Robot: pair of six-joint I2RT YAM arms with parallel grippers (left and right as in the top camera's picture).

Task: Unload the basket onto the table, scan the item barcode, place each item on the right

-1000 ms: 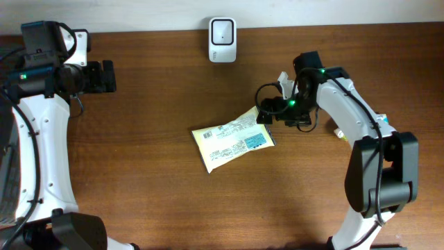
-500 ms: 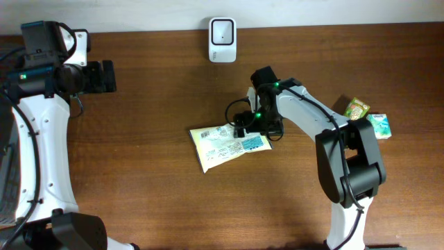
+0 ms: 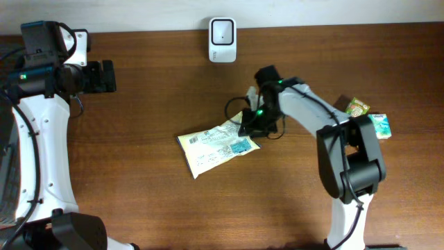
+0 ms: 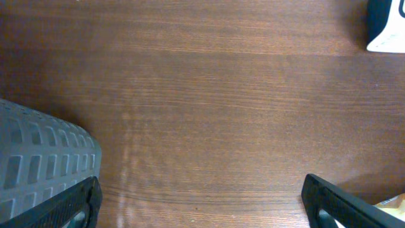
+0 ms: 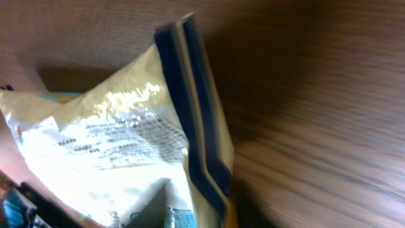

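Brown wood worktop (image 3: 139, 201), white scanner (image 3: 222, 39) at far edge, mid. Yellow pouch (image 3: 217, 146) lying flat near centre, print up, skewed. R hand (image 3: 250, 125) at pouch's upper-R corner; pinching it or not, can't tell. L hand (image 3: 107, 76) spread wide, far L, well apart from pouch. 2 small packs at R: green (image 3: 357, 107), teal (image 3: 379, 125).

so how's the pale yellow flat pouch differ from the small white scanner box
The pale yellow flat pouch is larger and covered in print; the small white scanner box is plain with a dark window. The pouch lies skewed mid-table, the scanner square at the far edge. The right gripper is at the pouch only. Both rest on the wooden table.
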